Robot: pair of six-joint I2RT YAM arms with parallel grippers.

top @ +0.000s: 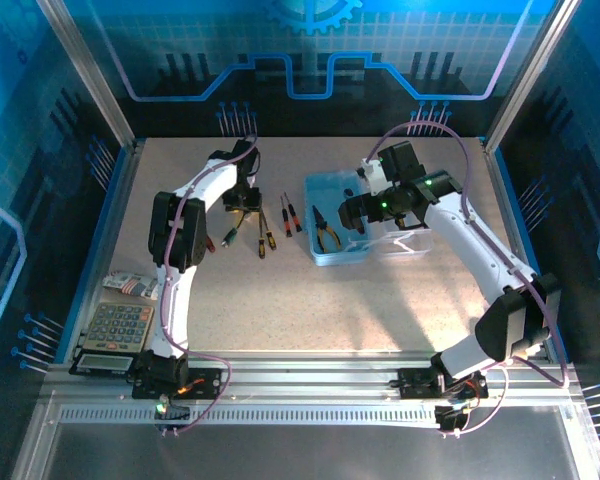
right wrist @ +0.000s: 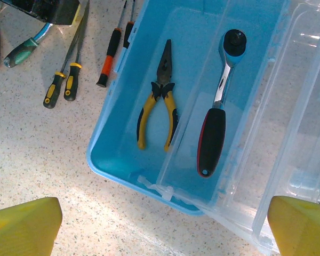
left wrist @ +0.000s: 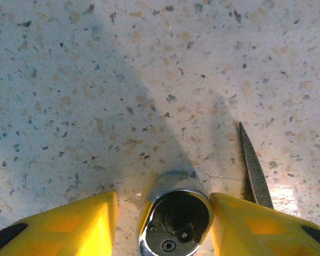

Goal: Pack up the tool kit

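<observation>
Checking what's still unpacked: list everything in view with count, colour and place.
box: 1, pale blue, on table, open
lid: 1, clear, laid open beside box
pliers: 1, yellow handles, in box
ratchet: 1, red-black handle, in box
screwdrivers: 2, orange-black handles, table left of box
files: 2, yellow-black handles, left of screwdrivers
green-handled tool: 1, green, beside left gripper
chrome round part: 1, between left gripper's jaws
calculator: 1, grey, near-left table edge
left gripper: yellow fingers, open, over loose tools
right gripper: yellow fingers, open, above box
</observation>
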